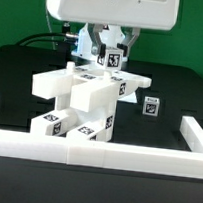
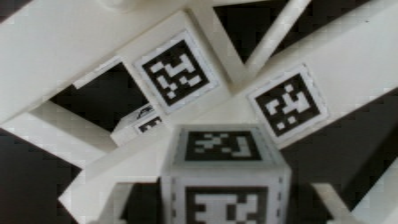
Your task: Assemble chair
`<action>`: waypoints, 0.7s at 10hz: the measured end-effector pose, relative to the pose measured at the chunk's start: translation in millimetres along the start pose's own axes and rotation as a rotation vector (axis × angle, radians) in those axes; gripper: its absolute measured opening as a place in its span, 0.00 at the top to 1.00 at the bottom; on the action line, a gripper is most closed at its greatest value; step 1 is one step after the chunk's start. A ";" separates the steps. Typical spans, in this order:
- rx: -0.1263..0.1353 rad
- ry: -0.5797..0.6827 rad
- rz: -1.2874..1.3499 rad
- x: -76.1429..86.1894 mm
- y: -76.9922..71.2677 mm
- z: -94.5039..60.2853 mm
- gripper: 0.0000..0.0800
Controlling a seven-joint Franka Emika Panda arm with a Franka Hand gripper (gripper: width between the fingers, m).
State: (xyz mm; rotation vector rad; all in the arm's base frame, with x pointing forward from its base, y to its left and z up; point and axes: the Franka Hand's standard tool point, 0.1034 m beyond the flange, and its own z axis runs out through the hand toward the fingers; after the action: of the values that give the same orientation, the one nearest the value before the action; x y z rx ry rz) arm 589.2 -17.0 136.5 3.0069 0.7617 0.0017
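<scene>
Honestly, with the gripper [image 1: 110, 50] clamped on a small tagged block [image 1: 111, 59] over the half-built chair [image 1: 77, 105], its best bet is squaring up, then lowering slowly.

The chair [image 1: 81, 106] beside the border rail [image 1: 154, 158] blocks the front approach.

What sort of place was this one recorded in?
Likely a robotics lab test bench, not a home: a black tabletop fenced by a white border rail, a plain green backdrop, and chair parts bearing square marker tags.
</scene>
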 end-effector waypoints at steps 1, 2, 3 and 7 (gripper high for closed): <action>-0.006 0.005 -0.001 0.6 -0.3 3.0 0.64; -0.006 0.003 -0.002 0.4 -0.3 5.0 0.64; -0.006 0.001 -0.002 0.2 -0.4 6.2 0.64; -0.010 -0.001 -0.003 0.5 0.4 10.6 0.64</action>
State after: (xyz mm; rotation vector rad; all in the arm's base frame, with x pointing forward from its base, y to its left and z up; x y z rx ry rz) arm 590.0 -17.5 125.9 2.9966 0.7635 0.0040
